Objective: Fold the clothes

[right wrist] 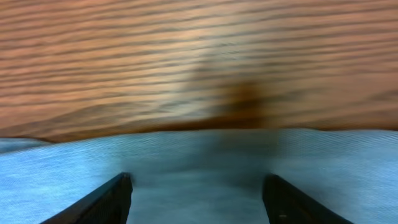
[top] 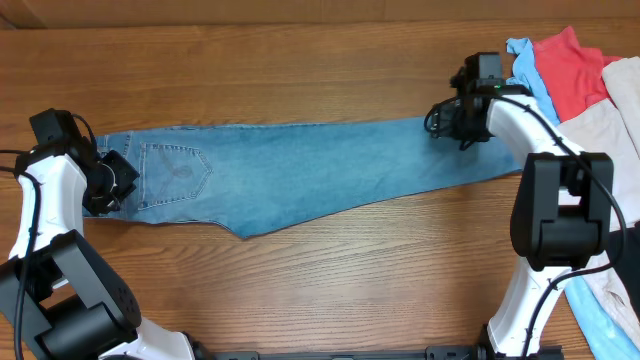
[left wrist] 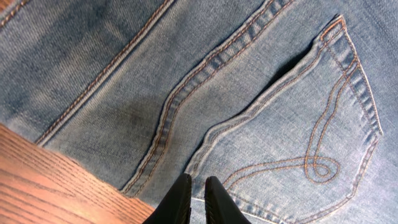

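Note:
The light blue denim jeans [top: 300, 165] lie flat and stretched across the table, waist at the left and leg ends at the right. A stitched back pocket [top: 175, 170] faces up. My left gripper [top: 112, 185] is at the waist edge. In the left wrist view its fingers [left wrist: 198, 186] are shut with only a thin slit between them, over the denim [left wrist: 249, 81] beside the pocket [left wrist: 305, 143]. My right gripper [top: 445, 120] is over the far leg end. In the right wrist view its fingers [right wrist: 198, 186] are wide open above the denim [right wrist: 199, 162], holding nothing.
A pile of other garments sits at the back right corner: light blue [top: 525, 65], red [top: 570, 60] and beige [top: 625, 90]. More light blue cloth [top: 600, 320] hangs at the front right by the right arm's base. Bare wood table [top: 300, 280] lies in front of the jeans.

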### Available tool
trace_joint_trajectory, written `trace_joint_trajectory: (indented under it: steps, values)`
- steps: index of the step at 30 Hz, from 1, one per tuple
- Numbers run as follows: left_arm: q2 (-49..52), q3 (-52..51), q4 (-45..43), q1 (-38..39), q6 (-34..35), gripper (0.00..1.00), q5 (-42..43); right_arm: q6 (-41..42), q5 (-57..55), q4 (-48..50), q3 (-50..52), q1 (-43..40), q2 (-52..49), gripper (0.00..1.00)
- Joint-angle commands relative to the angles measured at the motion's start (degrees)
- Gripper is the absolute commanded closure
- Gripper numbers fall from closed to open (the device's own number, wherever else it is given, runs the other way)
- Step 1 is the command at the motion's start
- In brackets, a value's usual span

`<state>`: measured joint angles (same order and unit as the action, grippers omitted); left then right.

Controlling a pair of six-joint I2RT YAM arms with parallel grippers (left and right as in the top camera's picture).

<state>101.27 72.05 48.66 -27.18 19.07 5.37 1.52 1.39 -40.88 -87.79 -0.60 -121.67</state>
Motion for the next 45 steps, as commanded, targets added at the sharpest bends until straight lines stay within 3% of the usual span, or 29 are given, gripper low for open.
trace_joint_trajectory:
  steps: [1,8,16,24,31,37,45]
  values:
    - [0.3,1.1,0.2,0.2,-1.1,0.87,0.2,0.7,-2.6,-2.0,-4.1,-3.2,4.0,0.27]
    - [0.3,1.1,0.1,0.2,-1.1,0.86,0.2,0.6,-2.2,-7.8,-2.1,-9.0,2.3,0.25]
    - [0.3,1.1,-0.3,0.2,-1.1,0.85,0.2,0.6,-1.3,-9.5,2.7,-9.7,1.3,0.22]
    - [1.5,0.3,-5.4,1.1,-6.5,0.89,1.7,3.2,-0.2,-15.5,-3.9,-9.7,11.4,0.2]
    - [12.5,0.3,-10.3,1.6,-11.3,0.92,9.4,3.2,0.2,-18.2,-4.4,-9.7,20.3,0.17]
    - [18.0,1.1,-10.8,-1.0,-9.8,0.94,-0.8,3.2,0.2,-20.9,-4.4,-9.6,20.7,0.17]
    - [18.0,13.6,-4.4,-6.6,-10.3,0.95,-1.3,3.2,2.0,-21.4,-4.3,-9.7,20.6,0.14]
